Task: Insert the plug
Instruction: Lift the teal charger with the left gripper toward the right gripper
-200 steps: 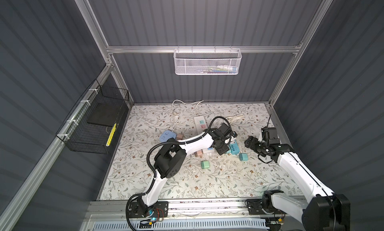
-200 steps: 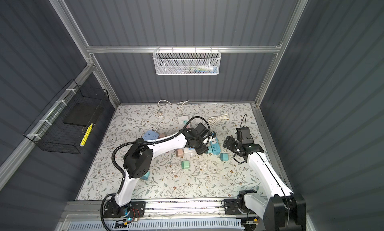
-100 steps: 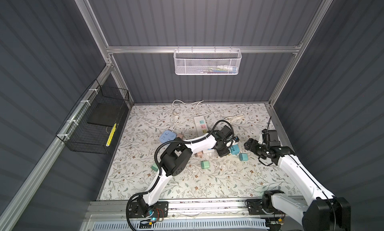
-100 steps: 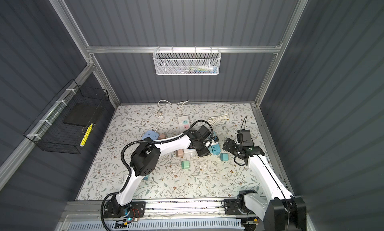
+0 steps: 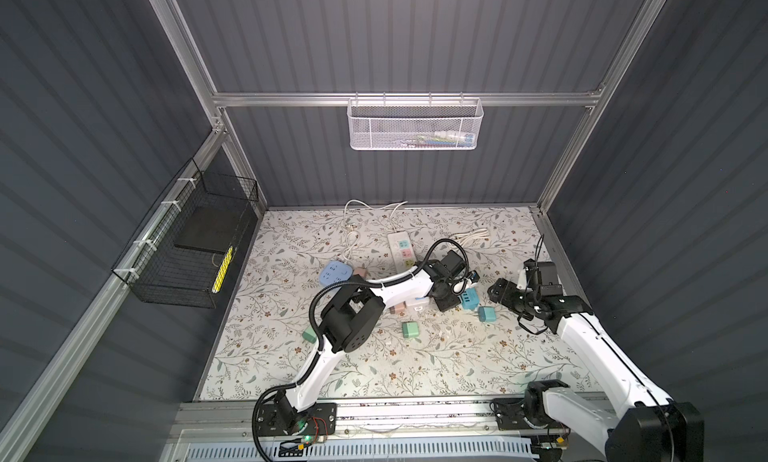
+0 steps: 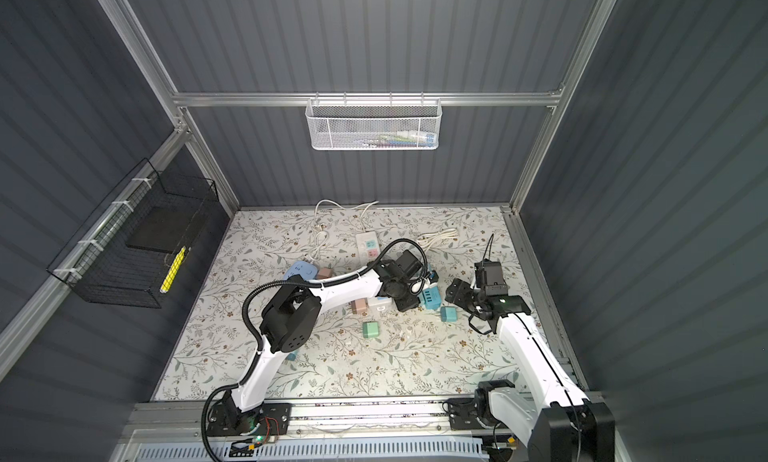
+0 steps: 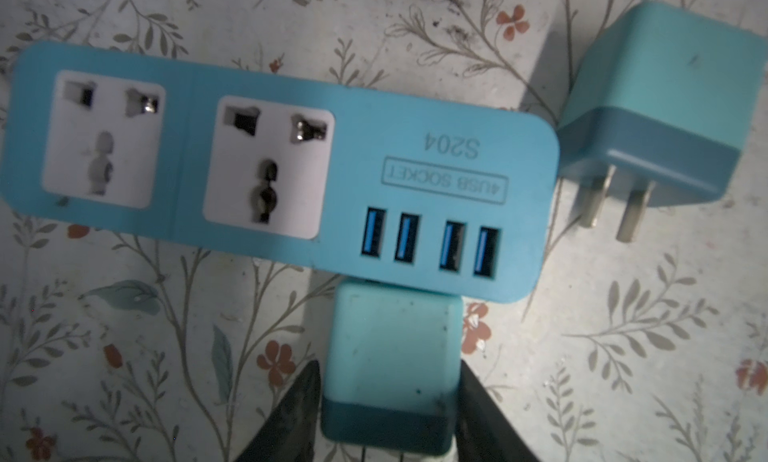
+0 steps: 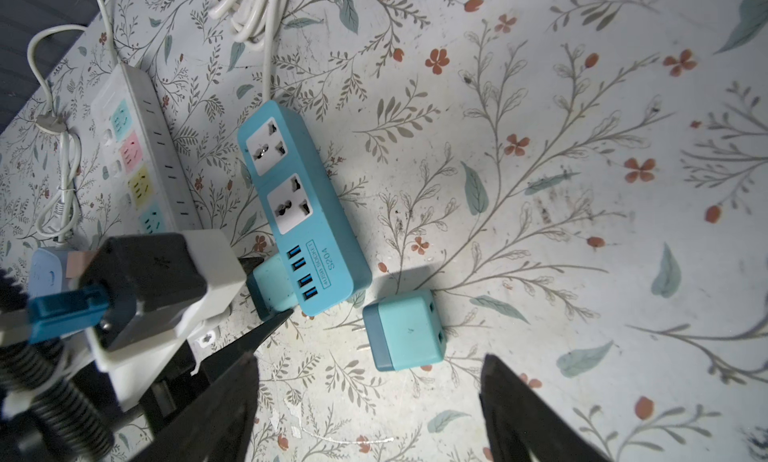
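The left gripper [image 7: 388, 364] is pinched on a teal plug [image 7: 392, 347], with a finger [image 7: 299, 410] against each side. The plug is down by the mat [image 7: 124, 356]; I can't tell whether it rests on it. Its flat end butts the long edge of the blue strip [image 7: 270, 165], right by the USB ports [image 7: 430, 244]. Its prongs point away from the strip, and it is in neither socket. The right gripper [image 8: 365, 358] hangs wide apart, holding nothing, just beside a second plug [image 8: 405, 331] that lies near the strip's end.
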### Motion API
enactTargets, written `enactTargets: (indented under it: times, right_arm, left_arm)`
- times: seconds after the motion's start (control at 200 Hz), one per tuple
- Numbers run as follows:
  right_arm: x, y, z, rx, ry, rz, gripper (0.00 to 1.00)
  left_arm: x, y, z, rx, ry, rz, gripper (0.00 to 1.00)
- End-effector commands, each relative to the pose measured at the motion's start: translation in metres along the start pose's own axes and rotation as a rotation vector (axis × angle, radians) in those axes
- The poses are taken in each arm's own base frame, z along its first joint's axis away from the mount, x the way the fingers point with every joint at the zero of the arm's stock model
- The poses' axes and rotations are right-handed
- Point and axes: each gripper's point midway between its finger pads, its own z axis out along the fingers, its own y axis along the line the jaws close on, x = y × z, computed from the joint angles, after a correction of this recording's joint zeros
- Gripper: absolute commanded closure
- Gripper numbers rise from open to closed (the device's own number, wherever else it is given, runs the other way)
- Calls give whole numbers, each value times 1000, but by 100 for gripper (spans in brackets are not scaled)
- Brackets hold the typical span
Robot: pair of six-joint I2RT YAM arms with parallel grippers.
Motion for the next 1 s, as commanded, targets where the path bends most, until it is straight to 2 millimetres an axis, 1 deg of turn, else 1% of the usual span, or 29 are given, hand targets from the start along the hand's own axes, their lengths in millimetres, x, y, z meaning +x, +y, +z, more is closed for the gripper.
enactTargets:
  times: [0.0,0.14,0.21,0.295,0.36,0.385,0.45,0.495,0.54,0.56,0.595,0.645,0.655,0.665,0.68,0.745,0.765,0.775,0.805,0.83,0.875,0.945,0.995]
  right_arm:
    - [4,-1,-2,-3,13,-9,16]
    - [5,-1,-1,-6,17,-7,16]
    - [6,0,-2,-10,20,-12,19]
    - [6,0,-3,-14,16,-12,20]
    - [5,1,-4,-19,13,-13,20]
    - [5,2,-5,-22,11,-15,20]
    - [4,6,-7,-44,5,-23,20]
    - [4,11,-9,-77,-1,-34,23]
    - [3,17,-13,-108,-15,-42,28]
    - [2,20,-15,-127,-27,-47,30]
    - [0,24,-19,-154,-48,-54,33]
    - [-2,30,-24,-192,-83,-59,38]
    - [-3,31,-25,-198,-88,-61,39]
    - [-4,32,-27,-207,-95,-64,40]
    - [-5,34,-29,-220,-104,-67,42]
    - [-3,43,-35,-273,-107,-83,47]
    - [-8,47,-37,-292,-132,-95,49]
    - [-6,53,-39,-324,-120,-102,49]
    - [-4,59,-41,-358,-112,-113,51]
    - [-4,64,-43,-387,-105,-122,52]
    - [-4,72,-47,-427,-101,-134,55]
    - [-4,85,-53,-486,-106,-159,56]
    - [-3,95,-58,-526,-95,-193,56]
  left_arm:
    - [7,-5,16,16,33,17,49]
    - [9,-7,18,26,42,19,49]
    - [9,-6,17,22,42,20,62]
    - [7,-5,13,14,33,21,72]
    - [5,-3,9,-6,3,16,77]
    - [1,-2,6,-15,-21,14,78]
    - [-6,2,-6,-39,-76,-3,79]
    - [-12,3,-16,-57,-123,-19,80]
    - [-17,5,-27,-80,-172,-36,80]
    - [-23,7,-33,-94,-211,-40,80]
    - [-27,9,-42,-112,-259,-52,80]
    - [-32,10,-55,-132,-325,-65,83]
    - [-36,11,-59,-139,-345,-68,83]
    - [-29,9,-57,-136,-340,-72,84]
    - [-28,9,-58,-139,-352,-78,84]
    - [-33,8,-75,-151,-442,-93,86]
    - [-35,7,-80,-152,-472,-99,87]
    - [-35,6,-81,-152,-484,-102,87]
    - [-36,5,-89,-152,-530,-111,86]
    - [-41,3,-97,-151,-584,-112,86]
    - [-43,-4,-106,-130,-661,-109,85]
    - [-44,-7,-122,-130,-781,-120,84]
    - [-44,-10,-131,-130,-836,-115,85]
